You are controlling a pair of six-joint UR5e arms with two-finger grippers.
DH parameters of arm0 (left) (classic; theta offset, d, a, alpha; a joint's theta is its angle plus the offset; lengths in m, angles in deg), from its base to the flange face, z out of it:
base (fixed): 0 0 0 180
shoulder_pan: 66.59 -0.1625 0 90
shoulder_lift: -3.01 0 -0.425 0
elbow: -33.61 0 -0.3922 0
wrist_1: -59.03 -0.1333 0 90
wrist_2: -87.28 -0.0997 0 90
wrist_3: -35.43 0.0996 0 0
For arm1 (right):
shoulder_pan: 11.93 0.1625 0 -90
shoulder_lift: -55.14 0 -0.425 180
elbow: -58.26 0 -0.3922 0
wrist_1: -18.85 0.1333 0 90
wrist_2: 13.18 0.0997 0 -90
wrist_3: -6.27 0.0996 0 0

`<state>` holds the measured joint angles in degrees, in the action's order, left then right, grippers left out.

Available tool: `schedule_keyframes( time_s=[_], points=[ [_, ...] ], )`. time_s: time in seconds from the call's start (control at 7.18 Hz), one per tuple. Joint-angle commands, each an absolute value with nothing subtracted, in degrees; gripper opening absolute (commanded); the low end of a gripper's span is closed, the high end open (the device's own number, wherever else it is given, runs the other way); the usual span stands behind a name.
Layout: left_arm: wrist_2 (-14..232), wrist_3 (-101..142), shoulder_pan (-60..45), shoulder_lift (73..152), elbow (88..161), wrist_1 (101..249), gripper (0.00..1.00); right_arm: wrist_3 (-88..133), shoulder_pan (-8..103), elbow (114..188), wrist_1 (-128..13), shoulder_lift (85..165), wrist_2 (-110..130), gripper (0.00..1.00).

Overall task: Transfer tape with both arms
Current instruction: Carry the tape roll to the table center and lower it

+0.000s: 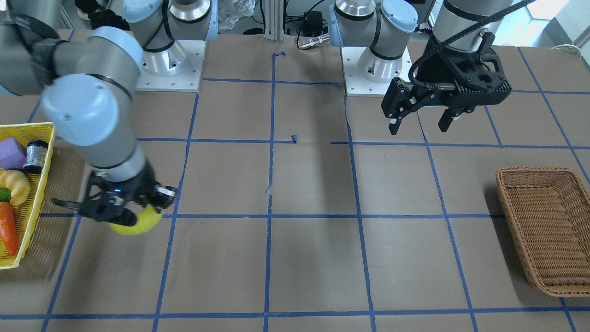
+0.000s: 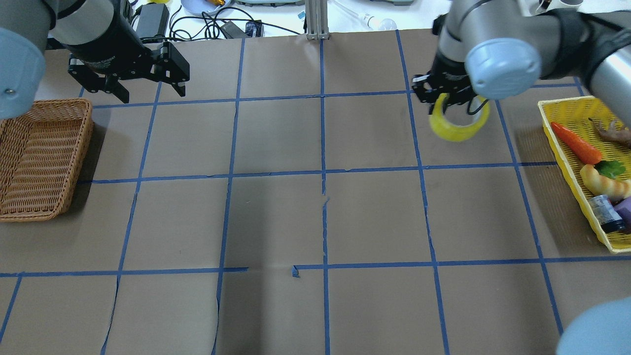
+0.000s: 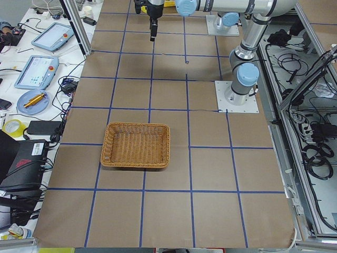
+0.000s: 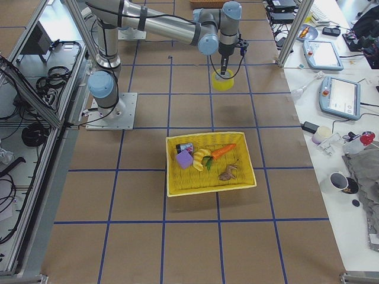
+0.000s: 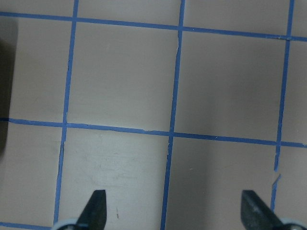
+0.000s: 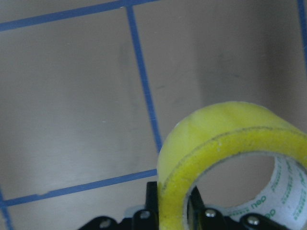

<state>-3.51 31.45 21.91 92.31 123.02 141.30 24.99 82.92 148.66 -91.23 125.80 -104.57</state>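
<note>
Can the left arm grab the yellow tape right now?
Probably not yet. The right gripper holds the tape at one end of the table; the open left gripper hangs near the other end. Nothing stands between them, but the gap looks too wide.

I'm reading green print on the tape's [image 6: 225, 139] pale inner core [image 6: 288, 184], lower right of the right wrist view: it looks like "deli". The smaller lettering beside it is illegible.
</note>
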Motion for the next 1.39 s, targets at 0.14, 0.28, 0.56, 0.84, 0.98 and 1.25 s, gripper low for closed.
schedule_keyframes(
  time_s=[0.14, 0.28, 0.56, 0.84, 0.98, 1.25],
  points=[
    [-3.51, 31.47, 21.91, 92.31, 123.09, 141.21, 1.00, 52.47, 97.38, 147.29, -96.63, 116.16, -98.61, 0.00],
    [-3.51, 31.47, 21.91, 92.31, 123.09, 141.21, 1.00, 55.90, 98.89, 147.21, -99.86, 114.66, -95.04, 0.00],
    [-3.51, 31.47, 21.91, 92.31, 123.09, 141.21, 1.00, 57.60, 100.92, 147.38, -99.54, 114.20, -94.21, 0.00],
    [-3.51, 31.47, 21.91, 92.31, 123.09, 141.21, 1.00, 57.60, 101.36, 149.21, -98.84, 114.46, -94.21, 0.00],
    [-3.51, 31.47, 21.91, 92.31, 123.09, 141.21, 1.00, 57.60, 101.45, 149.75, -98.66, 114.55, -94.21, 0.00],
    [-3.51, 31.56, 21.91, 92.31, 123.09, 141.21, 1.00, 56.82, 101.63, 149.67, -99.53, 115.08, -94.39, 0.96]
  ],
)
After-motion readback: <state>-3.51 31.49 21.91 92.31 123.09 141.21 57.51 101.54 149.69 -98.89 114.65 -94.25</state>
